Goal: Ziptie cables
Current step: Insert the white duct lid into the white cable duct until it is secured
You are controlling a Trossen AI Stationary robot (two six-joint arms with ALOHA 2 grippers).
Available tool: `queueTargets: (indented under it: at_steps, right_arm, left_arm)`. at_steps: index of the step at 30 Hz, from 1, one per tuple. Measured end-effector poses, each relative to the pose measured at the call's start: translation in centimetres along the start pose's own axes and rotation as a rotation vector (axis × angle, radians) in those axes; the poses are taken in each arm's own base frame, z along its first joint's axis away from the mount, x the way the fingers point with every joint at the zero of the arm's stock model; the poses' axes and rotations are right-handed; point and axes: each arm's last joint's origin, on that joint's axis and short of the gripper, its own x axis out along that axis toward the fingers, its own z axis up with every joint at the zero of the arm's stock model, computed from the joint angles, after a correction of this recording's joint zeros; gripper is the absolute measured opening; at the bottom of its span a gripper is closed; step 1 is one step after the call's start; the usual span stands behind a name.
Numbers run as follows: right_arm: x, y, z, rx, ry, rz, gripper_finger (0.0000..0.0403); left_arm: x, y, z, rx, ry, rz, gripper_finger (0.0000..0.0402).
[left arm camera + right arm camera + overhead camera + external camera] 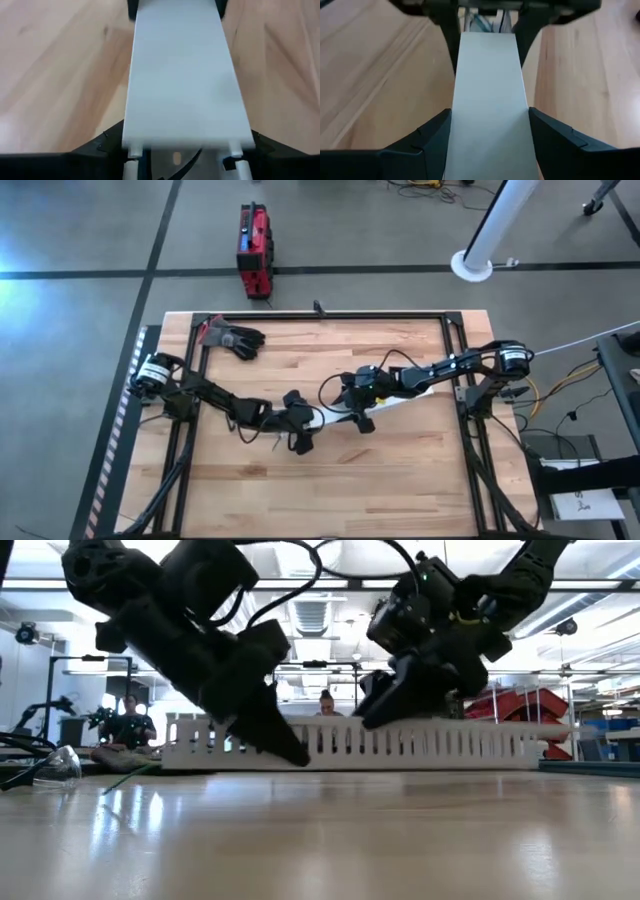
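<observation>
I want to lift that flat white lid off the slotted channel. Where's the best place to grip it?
Probably by its long edges near one end, coming from above: the flat white lid is wide, thin and lies level on the slotted channel, so fingers must straddle its width.

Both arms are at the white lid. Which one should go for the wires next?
Left, probably. Its gripper sits at the end of the lid, where thin wires show just past it. The right gripper straddles the lid farther along, away from that end.
</observation>
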Motion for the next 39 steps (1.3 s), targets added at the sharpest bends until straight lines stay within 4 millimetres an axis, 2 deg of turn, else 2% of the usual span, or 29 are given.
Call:
queueTargets:
  at_steps: [6,11,15,20,26,30,35,39]
  right_arm:
    - [0.0,-0.2,1.0,-0.002,-0.027,-0.004,0.0217]
    - [0.0,-0.3,1.0,-0.007,-0.019,-0.005,0.0217]
    - [0.0,-0.2,0.5,-0.001,0.028,-0.004,0.0217]
    - [0.2,-0.1,-0.4,0.017,0.092,0.006,0.0217]
    - [1.2,-0.3,-1.3,0.026,0.123,-0.017,0.0217]
    - [2.4,-0.5,-2.2,0.027,0.107,-0.009,0.0217]
    - [3.2,-0.6,-2.5,0.033,0.083,-0.003,0.0217]
    - [2.9,-0.8,-2.3,0.035,0.080,-0.013,0.0217]
  left_arm:
    - [0.6,0.1,0.5,0.004,-0.073,-0.010,0.0217]
    - [1.1,0.1,0.6,0.015,-0.108,-0.013,0.0247]
    - [0.1,-0.1,1.9,0.073,-0.158,-0.002,0.0271]
    - [-0.9,0.1,1.9,0.116,-0.097,0.007,0.0285]
    - [-1.9,0.1,-0.6,0.055,0.135,0.055,0.0288]
    - [-2.4,-0.7,-1.3,0.045,0.136,0.050,0.0284]
    - [-2.7,-0.8,-2.4,0.028,0.141,0.080,0.0270]
    - [-3.1,0.1,-4.9,-0.042,0.205,0.095,0.0251]
